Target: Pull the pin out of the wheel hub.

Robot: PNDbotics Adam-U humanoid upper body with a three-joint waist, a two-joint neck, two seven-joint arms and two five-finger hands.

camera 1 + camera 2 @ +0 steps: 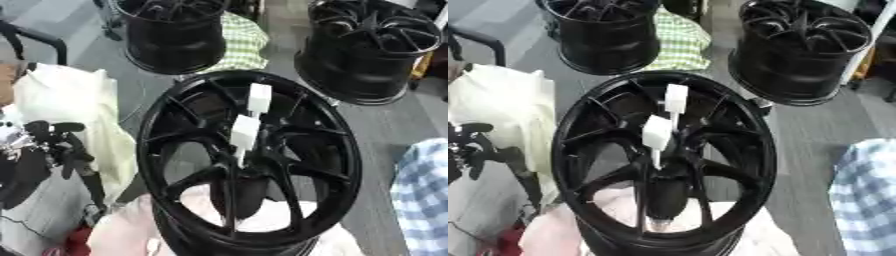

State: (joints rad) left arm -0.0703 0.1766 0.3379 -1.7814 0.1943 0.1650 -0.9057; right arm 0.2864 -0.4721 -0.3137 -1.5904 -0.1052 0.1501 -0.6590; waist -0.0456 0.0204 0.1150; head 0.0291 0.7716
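A black spoked wheel hub (249,165) lies face up in the middle. Two white pins with block-shaped heads stand in it: one (244,134) near the centre, the other (259,98) a little farther back. My left hand (54,145) shows at the left edge, black, fingers curled, apart from the hub and holding nothing that I can see. My right hand is in neither view.
Two more black wheel hubs stand at the back, one left (173,30) and one right (372,47). A green checked cloth (241,42) lies between them. Cream cloth (74,115) sits at left, pink cloth (122,232) under the hub, blue checked cloth (424,195) at right.
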